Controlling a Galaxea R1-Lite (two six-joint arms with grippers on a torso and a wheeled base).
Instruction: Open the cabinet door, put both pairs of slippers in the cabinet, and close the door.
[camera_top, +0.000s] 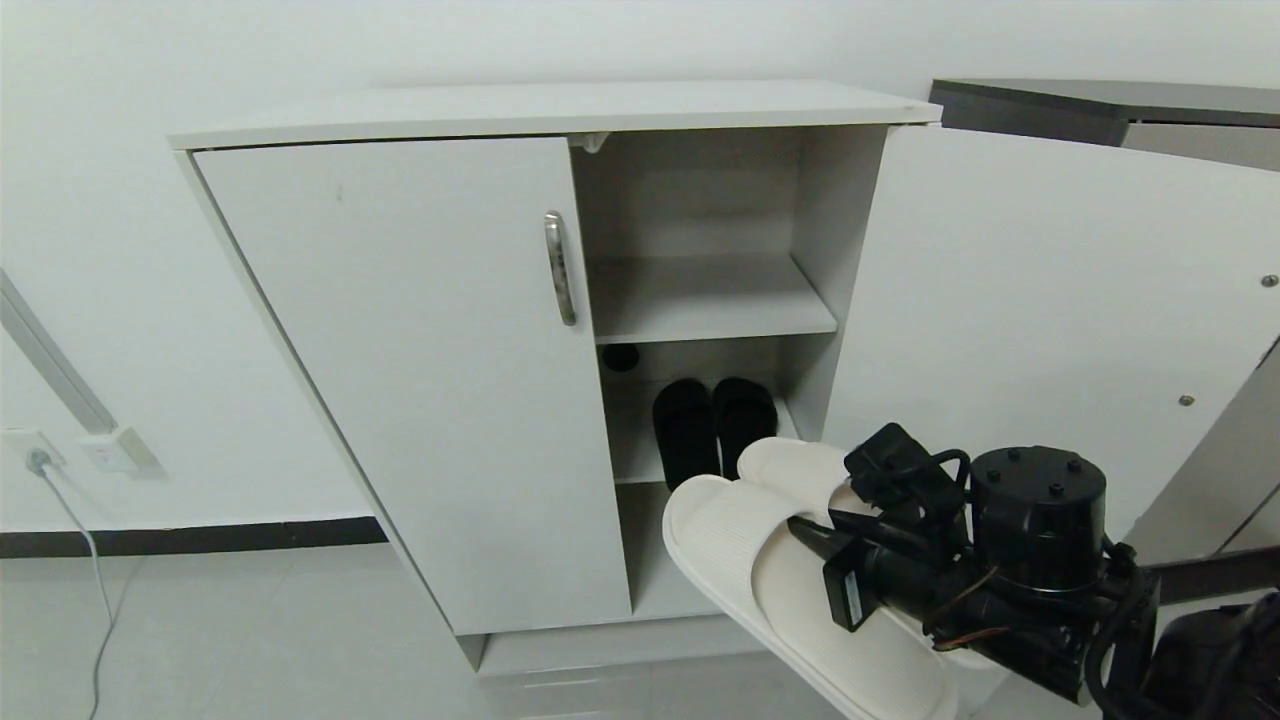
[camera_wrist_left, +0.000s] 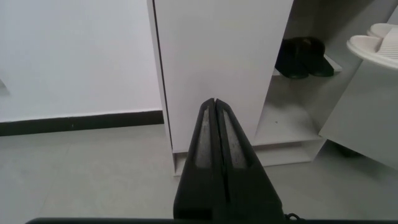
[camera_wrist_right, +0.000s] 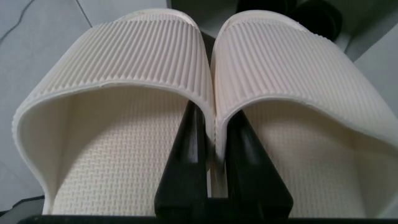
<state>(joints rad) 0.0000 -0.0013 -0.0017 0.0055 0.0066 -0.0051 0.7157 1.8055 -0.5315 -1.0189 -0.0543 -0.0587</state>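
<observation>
White slippers (camera_top: 745, 560) pinched together in right gripper (camera_wrist_right: 211, 152), just before open cabinet (camera_top: 560, 100). Black slippers (camera_top: 712, 425) fill 2nd shelf (camera_top: 628, 445); I'd feed toes-first, level, onto bottom shelf (camera_top: 655, 590). Left gripper (camera_wrist_left: 214, 109) closed, empty.

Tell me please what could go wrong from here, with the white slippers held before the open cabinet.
The right gripper pinches only the adjoining inner sides of the white slippers; one may slip out in transit.
The black slippers already fill much of the visible part of their shelf, so the white pair may shove them there.
The open door stands close beside that gripper and might get bumped.
</observation>
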